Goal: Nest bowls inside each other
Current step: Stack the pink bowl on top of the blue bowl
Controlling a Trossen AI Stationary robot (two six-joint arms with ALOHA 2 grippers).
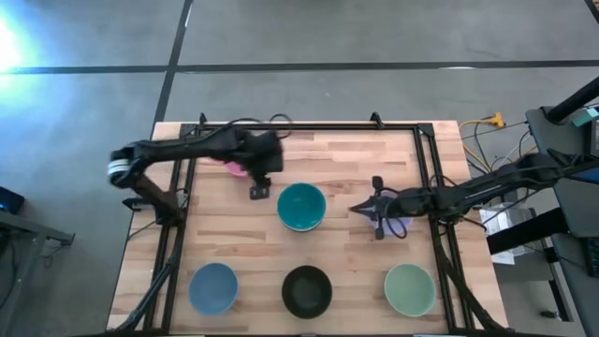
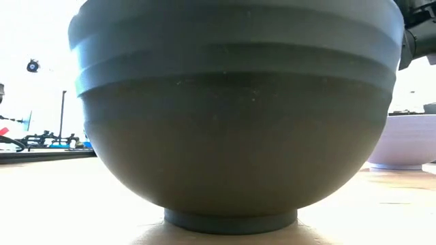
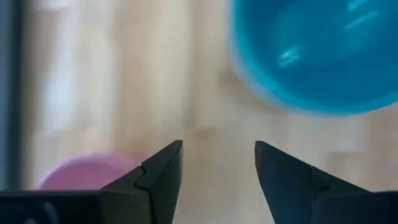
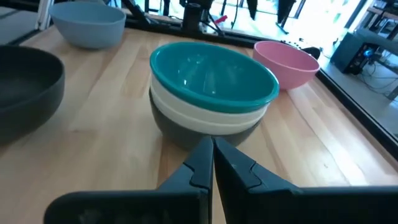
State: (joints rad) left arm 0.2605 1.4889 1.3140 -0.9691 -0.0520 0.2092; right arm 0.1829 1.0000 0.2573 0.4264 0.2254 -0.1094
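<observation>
I see the glossy round teal bowl (image 4: 214,74) sitting upright, mouth up, atop a white bowl (image 4: 208,112) nested in a dark one, mid-table. My left gripper (image 3: 217,180) hangs with jaws apart and empty over bare table beside the round pink bowl (image 4: 287,62) at the table's far side. My right gripper (image 4: 211,165), pinched closed on nothing, points at the stack from just beside it.

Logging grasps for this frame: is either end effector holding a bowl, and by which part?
Nothing is held. The left end effector is open over bare table beside the pink bowl; the right end effector is shut, empty.
</observation>
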